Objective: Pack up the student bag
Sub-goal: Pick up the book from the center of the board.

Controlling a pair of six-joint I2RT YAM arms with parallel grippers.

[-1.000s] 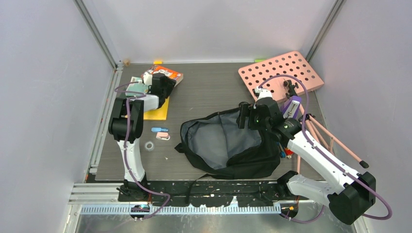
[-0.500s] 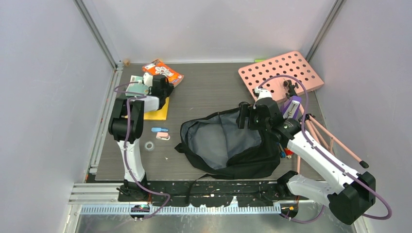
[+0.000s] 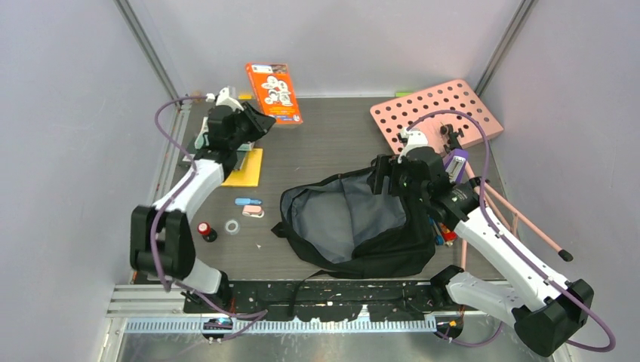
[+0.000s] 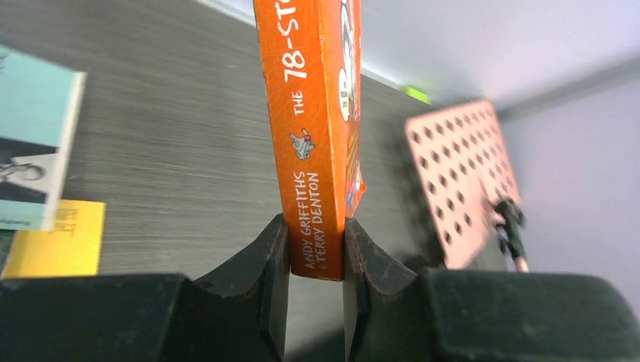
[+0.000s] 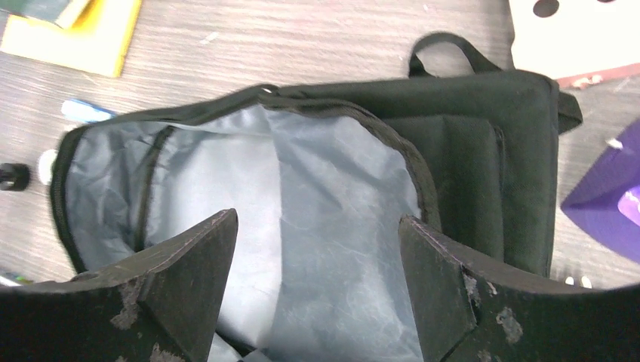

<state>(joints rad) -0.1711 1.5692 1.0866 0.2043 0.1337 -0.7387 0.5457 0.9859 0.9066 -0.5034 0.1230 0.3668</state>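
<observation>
The student bag (image 3: 355, 222) lies open in the middle of the table, grey lining up; it also fills the right wrist view (image 5: 317, 173). My left gripper (image 3: 260, 121) is shut on the spine end of an orange book (image 3: 273, 92) and holds it raised at the back left. The left wrist view shows the book (image 4: 313, 113) upright between my fingers (image 4: 315, 234). My right gripper (image 3: 377, 179) is open and empty, hovering over the bag's right rim, with its jaws wide apart over the lining (image 5: 317, 226).
A yellow pad (image 3: 245, 167) and a teal booklet (image 4: 30, 143) lie at the left. A blue-pink eraser pair (image 3: 250, 207), a tape roll (image 3: 233, 226) and a small red-capped bottle (image 3: 204, 230) lie near the bag. A pink holed board (image 3: 438, 113) and a purple box (image 3: 455, 164) sit at the right.
My left arm has lifted the orange book off the table and raised it toward the back wall, uncovering the small bottle. My right gripper shifted slightly over the bag.
</observation>
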